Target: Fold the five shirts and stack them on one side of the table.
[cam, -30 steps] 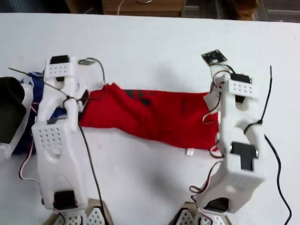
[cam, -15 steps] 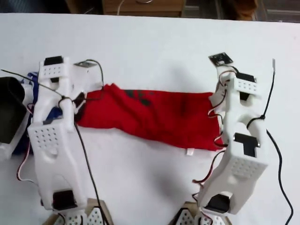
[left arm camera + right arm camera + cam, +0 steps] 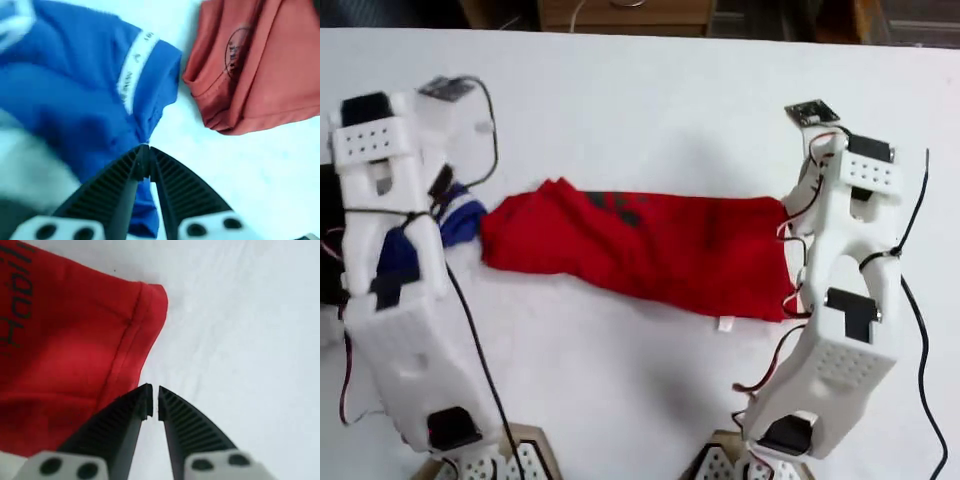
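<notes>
A red shirt (image 3: pixel 640 250), folded into a long strip, lies across the middle of the white table (image 3: pixel 650 100). The left wrist view shows its end with a dark print (image 3: pixel 250 70). A crumpled blue shirt (image 3: pixel 460 222) with a white collar band (image 3: pixel 132 70) lies just left of it. My left gripper (image 3: pixel 445 195) hovers over the blue shirt, its fingers shut tip to tip (image 3: pixel 145 150). At the strip's right end my right gripper (image 3: pixel 790 215) is shut with nothing in it (image 3: pixel 151 400), over bare table beside the red hem corner (image 3: pixel 150 300).
A dark bundle (image 3: pixel 328 210) sits at the table's left edge, partly behind the left arm. A small white tag (image 3: pixel 724 323) sticks out under the red shirt's near edge. Bare tabletop lies beyond the shirt and between the arm bases.
My left arm has swung left, off the red shirt's left end and over the blue shirt. My right arm has edged right, off the shirt's right end. The red shirt stays put.
</notes>
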